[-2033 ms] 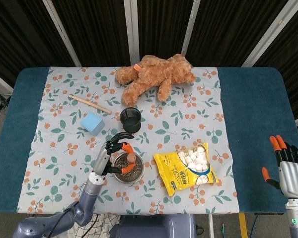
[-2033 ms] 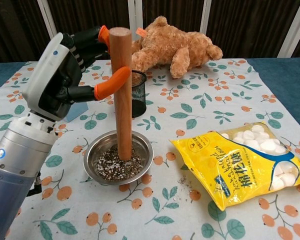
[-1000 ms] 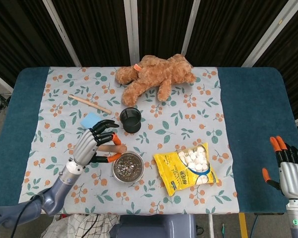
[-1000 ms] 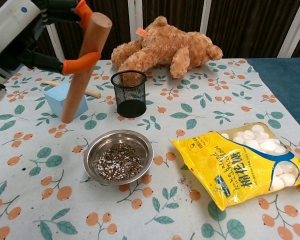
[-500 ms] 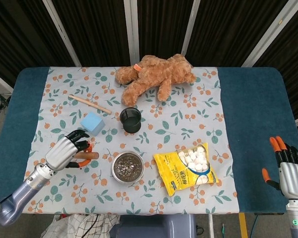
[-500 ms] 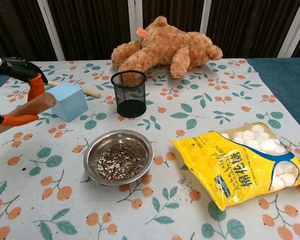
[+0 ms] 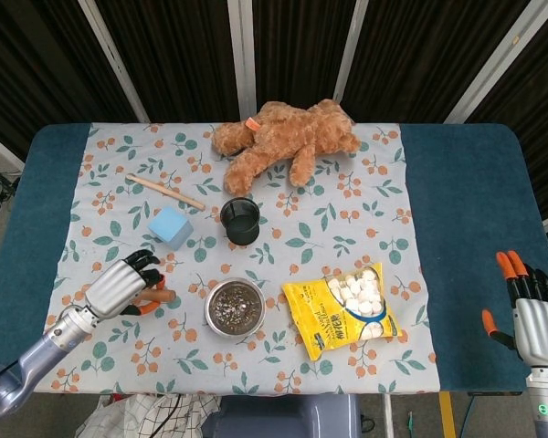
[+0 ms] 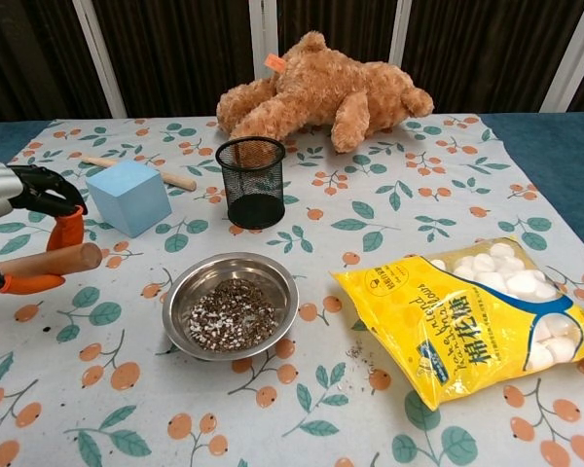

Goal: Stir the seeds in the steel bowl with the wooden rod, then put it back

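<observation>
Dark slatted panels behind, blue-covered table in front, floral leaf-and-orange cloth spread over its middle.

Far left: left hand, moved off from above the steel bowl, now well to that bowl's left, low by the cloth, fingers wrapped round the wooden rod. Rod no longer upright in the seeds as two seconds ago, now lying nearly level, blunt round end toward the bowl.

Just beyond that hand: one pale blue cube, matte, soft-edged. Behind the cube: one thin wooden stick, lying slantwise.

Right of the hand: one shallow round bowl, shiny metal, holding dark seeds flecked with white, unmoved. Past the bowl: one black mesh cup, cylindrical, upright. Further back: one brown teddy bear, plush, sprawled face down.

Right of the bowl: one glossy yellow bag, clear window showing white puffy pieces.

Far right, well apart from everything: right hand, over the table's right front corner, unchanged, orange-tipped fingers straight and held apart, holding nothing.
</observation>
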